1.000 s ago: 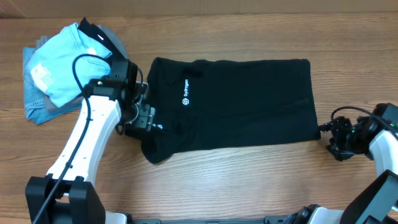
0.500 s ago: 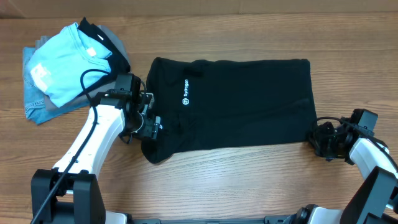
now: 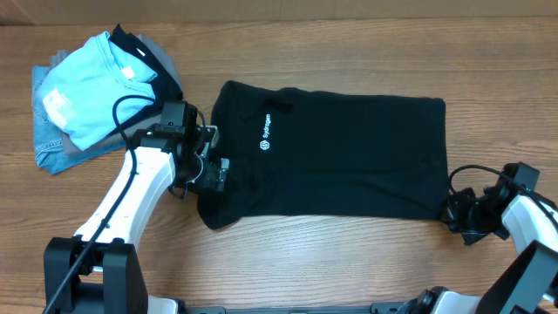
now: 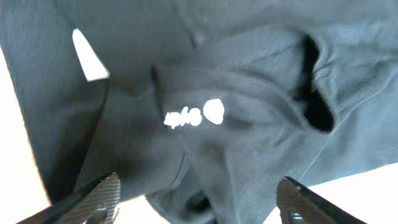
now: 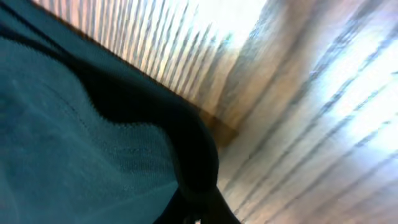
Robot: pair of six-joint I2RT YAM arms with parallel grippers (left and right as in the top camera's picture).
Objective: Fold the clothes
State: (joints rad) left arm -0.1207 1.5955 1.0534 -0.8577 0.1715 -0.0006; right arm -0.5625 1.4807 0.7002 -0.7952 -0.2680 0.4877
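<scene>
Shirt spread flat across the middle of the table, long axis running from the left edge toward the right edge. Collar end to the left, hem end to the right.

Left gripper at the collar end, over the bunched sleeve on the near side. Fingers spread wide in the wrist view, released, with the sleeve and its small white logo just ahead between them. Grips nothing.

Right gripper at the opposite end, touching the near hem corner, close to the right edge of the table. Looks clenched on that corner: in the wrist view, dark cloth narrowing to a point at the bottom middle, the closed fingertips just in sight.

Pile of other clothes by the far-left corner, well apart from the hem.

One arm at each end of the long axis, so by this layout the sleeve falls to the left arm and the hem to the right. Probably calls next for closing the left on the sleeve or shoulder, then carrying one end over the other along that axis. Risk: the hem corner slipping from a thin pinch.
</scene>
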